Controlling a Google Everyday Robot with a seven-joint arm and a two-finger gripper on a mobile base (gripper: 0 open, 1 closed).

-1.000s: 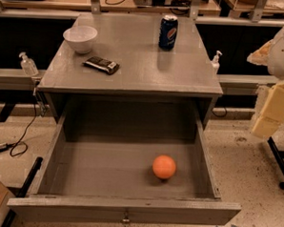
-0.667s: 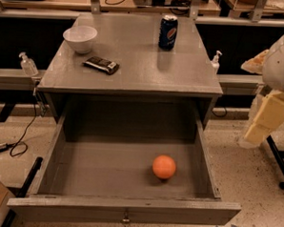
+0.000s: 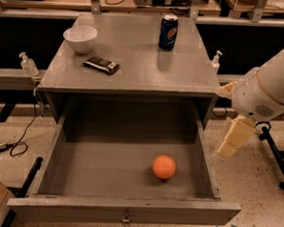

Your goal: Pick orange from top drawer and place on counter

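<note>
You were looking at a grey counter (image 3: 134, 79) that carried three things. A blue soda can (image 3: 168, 32) stood upright near its back edge. A white bowl (image 3: 79, 38) sat well left of the can. A dark wrapped bar (image 3: 101, 64) lay flat, left of the can and nearer the front. The gripper (image 3: 235, 138) hung off the counter, right of the can and lower down.

The counter (image 3: 144, 63) is grey with a slight sheen, and the top drawer (image 3: 106, 166) looks matt grey with a small metal pull (image 3: 125, 218). The orange (image 3: 164, 166) is smooth-skinned. The tool (image 3: 235, 138), which looks like smooth cream plastic, hangs just right of the drawer.
</note>
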